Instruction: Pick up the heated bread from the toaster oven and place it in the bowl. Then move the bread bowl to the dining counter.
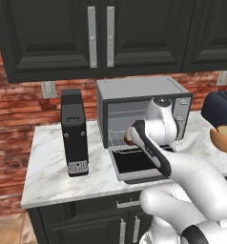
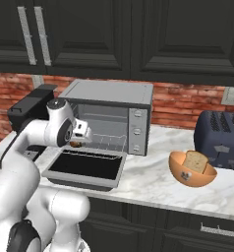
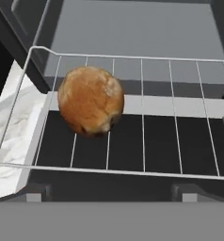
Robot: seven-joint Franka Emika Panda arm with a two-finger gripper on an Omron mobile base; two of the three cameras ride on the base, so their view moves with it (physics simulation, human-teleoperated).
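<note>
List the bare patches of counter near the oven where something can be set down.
Free: the marble counter left of the coffee machine; the strip between the toaster oven and the bowl. Crowded: in front of the oven, taken up by its dropped door and the arm; the right end, bowl beside toaster.

Toaster oven [image 2: 109, 115] door down, cavity open; bread [image 3: 90, 100] unobstructed on rack [image 3: 170, 117].

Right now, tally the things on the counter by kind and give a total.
Appliances: 3: toaster oven, coffee machine, toaster
Bowls: 1: bowl
Bread pieces: 2: roll on the oven rack, slice in the bowl
Total: 6
</note>
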